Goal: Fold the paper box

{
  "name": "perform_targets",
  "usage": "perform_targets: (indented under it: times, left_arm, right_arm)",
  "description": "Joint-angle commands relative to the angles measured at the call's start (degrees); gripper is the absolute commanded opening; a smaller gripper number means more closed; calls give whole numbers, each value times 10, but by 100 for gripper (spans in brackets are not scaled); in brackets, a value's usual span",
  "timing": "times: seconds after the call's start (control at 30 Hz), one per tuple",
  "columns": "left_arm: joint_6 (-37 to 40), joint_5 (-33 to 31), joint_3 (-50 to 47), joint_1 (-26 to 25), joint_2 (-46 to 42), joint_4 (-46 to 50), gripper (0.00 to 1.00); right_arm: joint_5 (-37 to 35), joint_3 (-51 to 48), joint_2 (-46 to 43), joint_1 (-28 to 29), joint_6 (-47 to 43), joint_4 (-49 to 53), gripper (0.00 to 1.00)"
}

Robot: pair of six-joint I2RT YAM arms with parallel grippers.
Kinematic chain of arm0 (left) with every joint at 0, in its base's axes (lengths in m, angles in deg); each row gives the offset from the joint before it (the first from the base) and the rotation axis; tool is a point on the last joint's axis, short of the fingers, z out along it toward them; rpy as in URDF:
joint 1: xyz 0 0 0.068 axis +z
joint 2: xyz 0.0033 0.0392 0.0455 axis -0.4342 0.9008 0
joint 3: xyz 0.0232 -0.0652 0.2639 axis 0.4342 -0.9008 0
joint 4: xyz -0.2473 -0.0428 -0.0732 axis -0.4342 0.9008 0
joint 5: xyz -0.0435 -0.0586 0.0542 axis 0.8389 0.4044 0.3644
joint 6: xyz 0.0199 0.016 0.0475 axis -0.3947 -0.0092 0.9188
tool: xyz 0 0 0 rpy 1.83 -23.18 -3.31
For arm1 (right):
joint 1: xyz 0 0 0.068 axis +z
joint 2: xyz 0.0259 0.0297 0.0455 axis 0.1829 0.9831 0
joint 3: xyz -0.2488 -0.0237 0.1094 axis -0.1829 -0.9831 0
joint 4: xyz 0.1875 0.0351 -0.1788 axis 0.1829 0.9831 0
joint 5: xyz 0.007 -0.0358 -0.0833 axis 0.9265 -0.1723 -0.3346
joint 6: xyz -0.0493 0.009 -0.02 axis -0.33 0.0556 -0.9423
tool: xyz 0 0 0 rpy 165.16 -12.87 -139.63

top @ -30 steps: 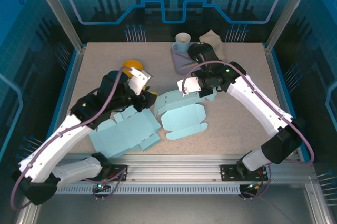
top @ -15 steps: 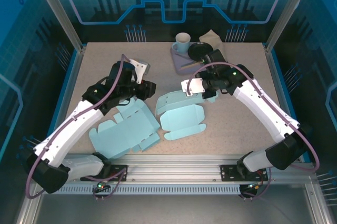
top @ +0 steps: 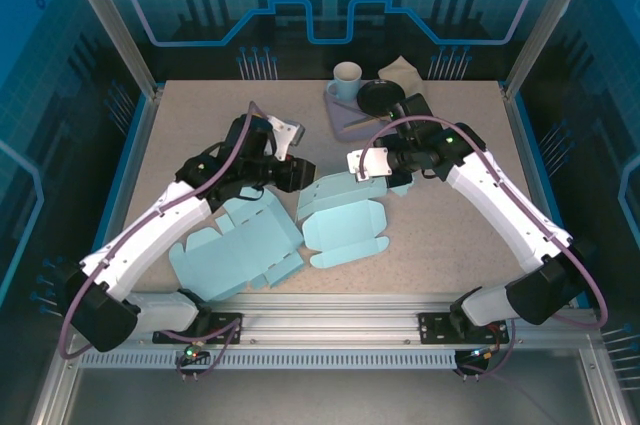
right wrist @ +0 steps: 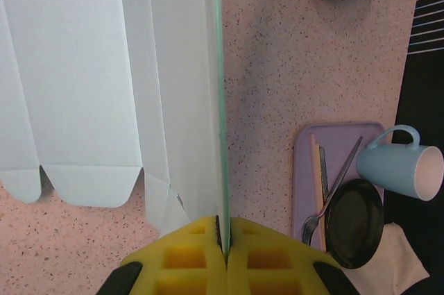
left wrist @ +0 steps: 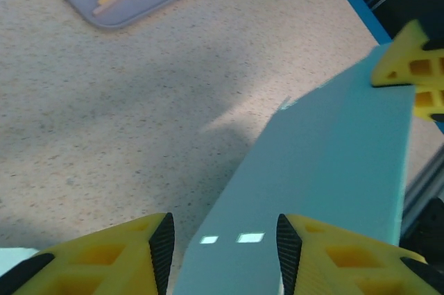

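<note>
A: Where's the box (top: 345,230)?

B: Mid-desk (top: 450,235), between the two arms. It is partly opened out, with one long flap (right wrist: 191,87) stood up on edge. A second, flat sheet (top: 235,250) lies on the left arm's side, with neither claw on it.

A: Who has the flap?

B: The right claw (right wrist: 223,231) is clamped on it, and the paper's thin edge runs straight out from between the pressed-together fingers.

A: And the left claw (left wrist: 220,239)?

B: Jaws apart, gripping nothing that I can see. In its wrist view the flap's pale face starts in the gap between the fingers (left wrist: 118,257) and runs ahead and to the right, ending at the right claw's yellow finger (left wrist: 406,66).

A: So the long axis is —

B: Claw to claw. The flap spans roughly left-to-right across the desk, with one claw at each end, facing each other along it.

A: What does the coming move turn on?

B: My guess is that line. The left claw is the free one and sits dead ahead of the flap's end, so it can either close there or press the flap over while the right one steadies. The flap meets the left claw broad face on — not edge-on — and I can't tell whether paper touches its pads.
</note>
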Motion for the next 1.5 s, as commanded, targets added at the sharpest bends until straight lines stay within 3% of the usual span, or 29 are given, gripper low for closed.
perform_targets:
  times: [0.0, 0.47, 0.93, 1.1, 1.3, 1.47]
  left_arm:
    - [-2, 50, -17, -23, 3, -31, 46]
    - [43, 14, -28, -41, -7, 4, 46]
    - [65, 114, -47, -42, -61, -8, 47]
    - [63, 120, -29, -46, -38, -5, 47]
    - [51, 67, -7, -49, -36, -5, 44]
    - [22, 103, -7, -49, -33, -59, 46]
  right_arm:
    - [13, 7, 6, -11, 23, -14, 0]
    - [47, 32, 10, -43, 40, -3, 0]
    - [48, 37, 5, -53, 60, -2, 0]
    - [64, 36, -3, -50, 69, -2, 0]
    - [56, 16, -20, -49, 69, -11, 0]
    - [71, 15, -19, -35, 89, -15, 0]
